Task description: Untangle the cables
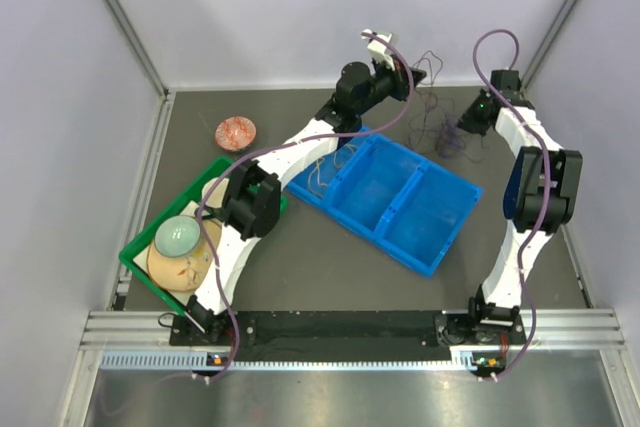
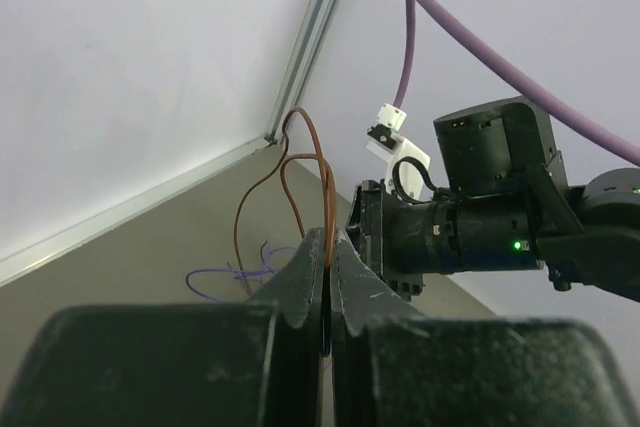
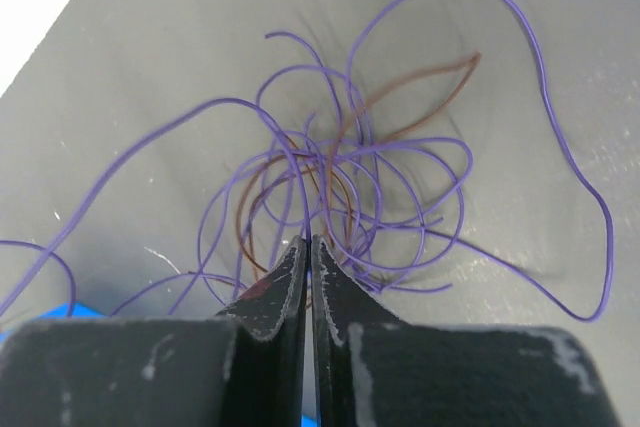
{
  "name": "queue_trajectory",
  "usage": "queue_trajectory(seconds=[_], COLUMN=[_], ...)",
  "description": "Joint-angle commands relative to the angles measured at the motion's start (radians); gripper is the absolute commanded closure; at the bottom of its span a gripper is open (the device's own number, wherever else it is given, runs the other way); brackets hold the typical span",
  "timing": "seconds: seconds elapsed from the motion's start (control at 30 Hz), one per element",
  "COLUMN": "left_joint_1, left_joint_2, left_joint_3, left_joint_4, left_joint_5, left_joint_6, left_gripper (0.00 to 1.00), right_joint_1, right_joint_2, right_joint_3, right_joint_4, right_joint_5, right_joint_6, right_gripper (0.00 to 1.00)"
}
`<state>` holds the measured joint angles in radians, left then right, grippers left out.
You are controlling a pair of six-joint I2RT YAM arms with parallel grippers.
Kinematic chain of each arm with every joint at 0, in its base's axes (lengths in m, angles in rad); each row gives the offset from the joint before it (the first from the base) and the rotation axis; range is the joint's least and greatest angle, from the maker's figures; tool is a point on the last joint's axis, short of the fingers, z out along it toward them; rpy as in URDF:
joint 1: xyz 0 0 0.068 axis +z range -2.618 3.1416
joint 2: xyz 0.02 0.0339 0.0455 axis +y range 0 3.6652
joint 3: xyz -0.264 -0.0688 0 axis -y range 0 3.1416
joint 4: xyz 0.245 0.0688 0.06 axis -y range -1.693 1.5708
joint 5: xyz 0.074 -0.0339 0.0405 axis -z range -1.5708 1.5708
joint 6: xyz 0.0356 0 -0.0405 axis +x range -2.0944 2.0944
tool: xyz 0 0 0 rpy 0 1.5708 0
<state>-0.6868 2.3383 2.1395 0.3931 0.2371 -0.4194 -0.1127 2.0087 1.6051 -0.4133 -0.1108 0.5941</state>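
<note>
A tangle of thin purple and brown cables [image 1: 440, 132] lies on the dark table at the far right, spread wide in the right wrist view [image 3: 350, 177]. My left gripper [image 1: 400, 62] is raised near the back wall. Its jaws [image 2: 328, 239] are shut on a brown cable [image 2: 329, 197] that loops up and drops to the table beside purple strands [image 2: 235, 272]. My right gripper [image 1: 462, 135] is low at the tangle's right side. Its jaws [image 3: 307, 240] are shut on a purple cable [image 3: 303, 197] at the tangle's near edge.
A blue three-compartment bin [image 1: 420, 222] sits mid-table; thin cables lie in its left compartment [image 1: 330, 172]. A green tray [image 1: 135, 257] at the left holds bowls. A pinkish round object [image 1: 236, 132] lies behind the tray. The side and back walls stand close.
</note>
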Motion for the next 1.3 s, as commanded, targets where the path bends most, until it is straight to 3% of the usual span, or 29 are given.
queue_trajectory(seconds=[0.0,0.37,0.53,0.83,1.27], left_joint_1=[0.027,0.122,0.18,0.263,0.267], left_joint_2=[-0.115,-0.232,-0.186,-0.128,-0.116], left_joint_3=[-0.026,-0.159,-0.106,-0.104,-0.138], left_joint_4=[0.024,0.093,0.08,0.104,0.148], left_joint_5=[-0.004,-0.035,-0.068,-0.079,0.001], left_joint_6=[0.031,0.005,-0.039,-0.145,-0.203], left_gripper=[1.0,1.0,1.0,1.0,1.0], right_joint_1=[-0.044,-0.208,-0.258,-0.292,-0.306], right_joint_2=[-0.071,-0.416,-0.488,-0.531,-0.498], right_joint_3=[0.042,-0.004,0.05,0.084,-0.103], right_joint_4=[0.008,0.041,0.033,0.027,0.024], right_joint_5=[-0.007,0.0,-0.059,0.002,0.108], right_joint_6=[0.016,0.133,0.191,0.207,0.138], right_gripper=[1.0,1.0,1.0,1.0,1.0])
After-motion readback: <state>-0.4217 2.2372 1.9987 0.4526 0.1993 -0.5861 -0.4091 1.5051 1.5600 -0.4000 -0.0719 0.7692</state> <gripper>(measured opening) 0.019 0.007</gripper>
